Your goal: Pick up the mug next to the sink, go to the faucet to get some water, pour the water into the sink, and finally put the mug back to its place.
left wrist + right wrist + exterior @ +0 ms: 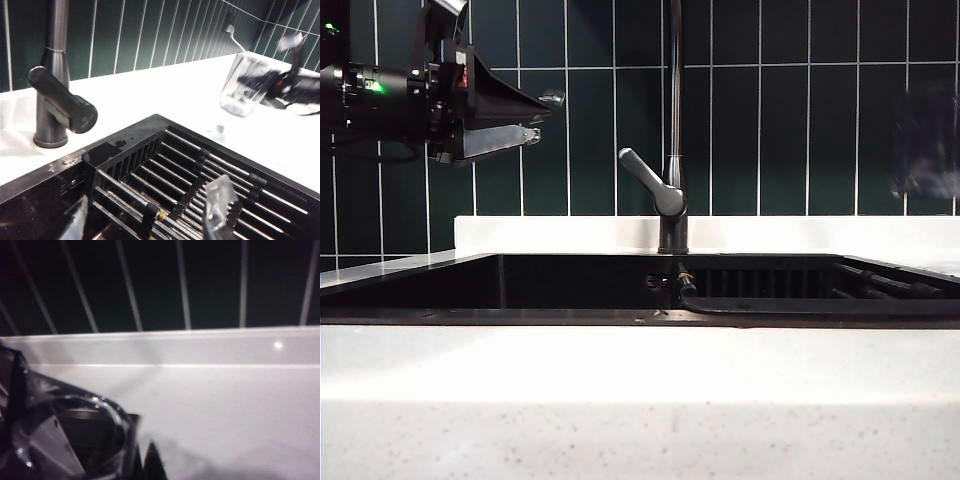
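The mug (243, 85), clear faceted glass, is held lifted above the white desk (165, 95) beside the sink (200, 175), gripped at its wall by the right end effector (280, 82). It is judged rigid, slippery and fragile. The left end effector (535, 118) hangs wide, empty, left of the faucet (672, 190).

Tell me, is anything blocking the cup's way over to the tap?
Nothing visible does. The right end effector holds the mug lifted above the white countertop, beside the sink. Only counter and the sink's rack-covered right part lie between it and the faucet. The left end effector hangs high on the other side.
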Controlling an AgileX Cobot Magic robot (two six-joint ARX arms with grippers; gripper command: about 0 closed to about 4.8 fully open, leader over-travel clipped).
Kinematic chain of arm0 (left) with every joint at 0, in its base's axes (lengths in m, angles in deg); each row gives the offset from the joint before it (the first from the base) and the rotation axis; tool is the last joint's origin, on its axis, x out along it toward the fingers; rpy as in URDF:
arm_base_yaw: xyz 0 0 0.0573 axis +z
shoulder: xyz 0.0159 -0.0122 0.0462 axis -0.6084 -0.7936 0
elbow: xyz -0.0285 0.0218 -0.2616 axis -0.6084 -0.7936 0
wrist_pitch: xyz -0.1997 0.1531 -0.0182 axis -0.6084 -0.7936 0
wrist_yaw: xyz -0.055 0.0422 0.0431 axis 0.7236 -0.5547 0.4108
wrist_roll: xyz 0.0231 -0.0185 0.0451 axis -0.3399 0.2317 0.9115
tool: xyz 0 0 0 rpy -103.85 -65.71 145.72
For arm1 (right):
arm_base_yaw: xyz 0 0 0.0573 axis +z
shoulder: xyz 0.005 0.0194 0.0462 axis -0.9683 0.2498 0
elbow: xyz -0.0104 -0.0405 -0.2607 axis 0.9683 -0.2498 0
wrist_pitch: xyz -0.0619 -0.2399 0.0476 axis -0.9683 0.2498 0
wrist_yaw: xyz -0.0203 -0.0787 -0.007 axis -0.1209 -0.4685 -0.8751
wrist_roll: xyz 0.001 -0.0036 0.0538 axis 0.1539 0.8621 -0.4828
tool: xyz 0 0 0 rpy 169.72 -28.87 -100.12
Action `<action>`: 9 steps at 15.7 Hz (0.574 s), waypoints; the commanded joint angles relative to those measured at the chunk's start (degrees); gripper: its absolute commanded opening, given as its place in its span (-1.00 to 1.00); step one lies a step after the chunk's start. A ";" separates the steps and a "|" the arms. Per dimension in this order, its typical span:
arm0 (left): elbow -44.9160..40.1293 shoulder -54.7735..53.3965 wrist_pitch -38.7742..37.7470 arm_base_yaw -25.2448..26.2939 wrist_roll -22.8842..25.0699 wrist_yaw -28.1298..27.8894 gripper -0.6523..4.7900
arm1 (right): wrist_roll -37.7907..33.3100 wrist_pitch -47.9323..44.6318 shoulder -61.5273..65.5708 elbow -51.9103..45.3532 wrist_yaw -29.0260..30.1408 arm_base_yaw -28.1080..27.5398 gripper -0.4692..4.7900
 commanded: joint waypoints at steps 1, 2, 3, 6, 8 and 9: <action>3.21 -4.24 -0.13 -0.13 -0.37 0.20 0.34 | -0.44 10.99 -5.51 1.73 -1.25 7.02 -0.85; 4.44 -5.68 -0.24 -0.13 -0.70 0.74 0.34 | -0.35 14.29 -5.88 2.91 -1.81 8.92 -0.85; 7.06 -8.46 -0.44 -0.13 -1.33 1.86 0.34 | -0.20 18.16 -5.95 4.94 -2.27 12.07 -0.85; 15.61 -16.13 -0.48 -0.13 -1.42 3.78 0.31 | -0.24 22.67 -5.51 11.06 -3.04 21.05 -0.85; 21.51 -20.48 -1.46 -0.13 -1.44 6.40 0.26 | -0.24 25.03 -4.31 14.36 -3.06 24.17 -0.85; 24.70 -22.51 -2.19 -0.13 -1.49 7.58 0.26 | -0.24 26.12 -3.43 16.15 -3.04 25.59 -0.85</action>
